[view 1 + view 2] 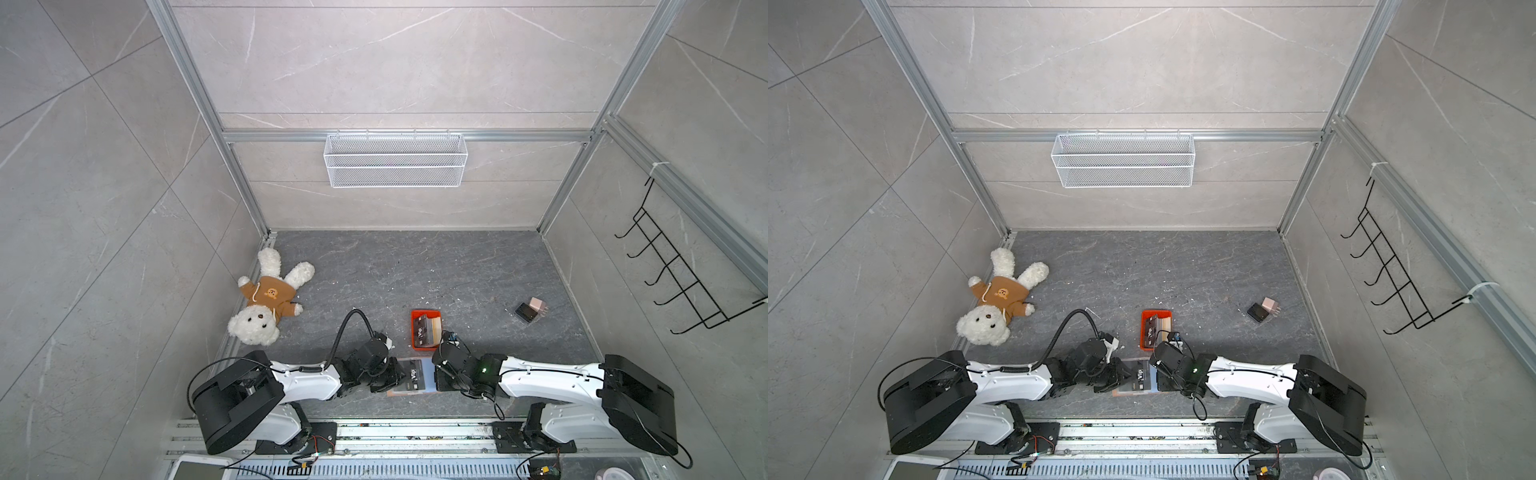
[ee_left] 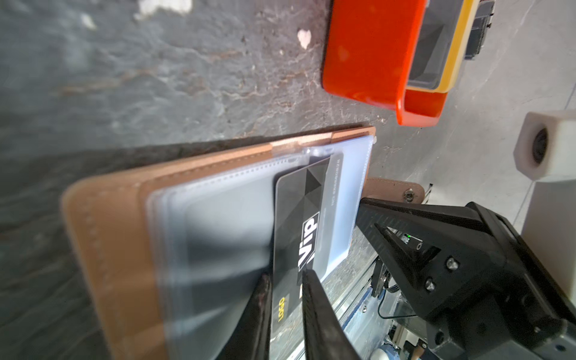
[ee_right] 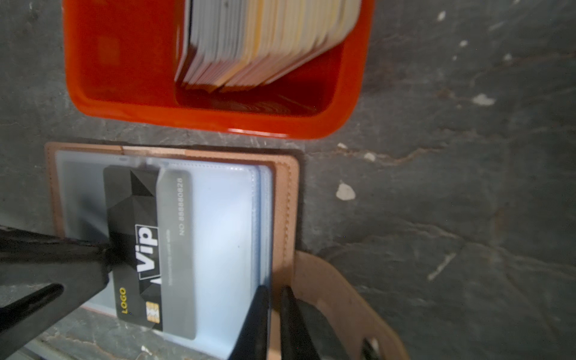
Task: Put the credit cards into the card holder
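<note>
On grey tabletop, left gripper, barely parted, straddles the credit card.

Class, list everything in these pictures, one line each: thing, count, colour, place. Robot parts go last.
tray: one, orange-red, centre.
credit cards: a stack, uncounted, pale edges, standing in the tray.
card holder: one, tan with clear sleeves, lying open between the grippers.
VIP card: one, black, partly inside a sleeve.
block pair: two, black and pink, right of the tray.
teddy bear: one, white in brown hoodie, far left.
wire basket: one, white, hung high at the back.
hook rack: one, black, hung at the right.
left gripper: one, black, jaws slightly apart around the VIP card.
right gripper: one, black, shut on the card holder's edge.
</note>
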`<state>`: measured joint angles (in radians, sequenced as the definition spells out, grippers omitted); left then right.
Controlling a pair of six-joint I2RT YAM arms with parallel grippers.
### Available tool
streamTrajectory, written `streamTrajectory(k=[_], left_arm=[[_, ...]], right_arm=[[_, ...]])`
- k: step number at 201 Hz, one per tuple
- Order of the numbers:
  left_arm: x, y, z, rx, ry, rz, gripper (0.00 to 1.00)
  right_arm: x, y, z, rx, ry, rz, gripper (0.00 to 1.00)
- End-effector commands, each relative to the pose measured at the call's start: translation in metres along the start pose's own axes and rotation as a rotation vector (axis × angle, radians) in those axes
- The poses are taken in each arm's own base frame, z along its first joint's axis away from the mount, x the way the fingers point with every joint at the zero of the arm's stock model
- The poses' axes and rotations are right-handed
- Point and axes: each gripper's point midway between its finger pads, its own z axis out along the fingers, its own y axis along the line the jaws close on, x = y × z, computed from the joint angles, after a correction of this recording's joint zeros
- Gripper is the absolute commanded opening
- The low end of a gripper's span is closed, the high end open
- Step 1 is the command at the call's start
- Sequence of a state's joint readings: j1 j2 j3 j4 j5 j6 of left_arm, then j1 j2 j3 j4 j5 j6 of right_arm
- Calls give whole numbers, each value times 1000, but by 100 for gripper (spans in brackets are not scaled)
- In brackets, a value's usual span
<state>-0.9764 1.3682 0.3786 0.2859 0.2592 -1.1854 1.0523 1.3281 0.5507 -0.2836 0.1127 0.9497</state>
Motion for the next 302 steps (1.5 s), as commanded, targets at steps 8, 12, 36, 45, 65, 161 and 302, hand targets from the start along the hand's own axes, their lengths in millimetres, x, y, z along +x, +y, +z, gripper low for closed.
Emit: streamTrajectory(k=[8, 12, 36, 45, 65, 161, 302], left_arm=[[5, 29, -2, -133, 11, -10, 24], [5, 28, -2, -131, 12, -9, 24], [4, 24, 3, -120, 22, -5, 24], [4, 23, 5, -117, 24, -5, 24], [3, 21, 8, -107, 26, -6, 23], [-2, -4, 21, -2, 36, 3, 20], [0, -27, 31, 86, 62, -2, 20]], right_arm=[[7, -12, 4, 64, 26, 0, 13], [7, -11, 4, 64, 27, 0, 13], [6, -10, 4, 63, 26, -3, 13], [6, -10, 4, 62, 24, -2, 13], [7, -12, 4, 66, 25, -2, 13], [7, -16, 3, 84, 18, -1, 13], [7, -15, 4, 87, 19, -6, 12]])
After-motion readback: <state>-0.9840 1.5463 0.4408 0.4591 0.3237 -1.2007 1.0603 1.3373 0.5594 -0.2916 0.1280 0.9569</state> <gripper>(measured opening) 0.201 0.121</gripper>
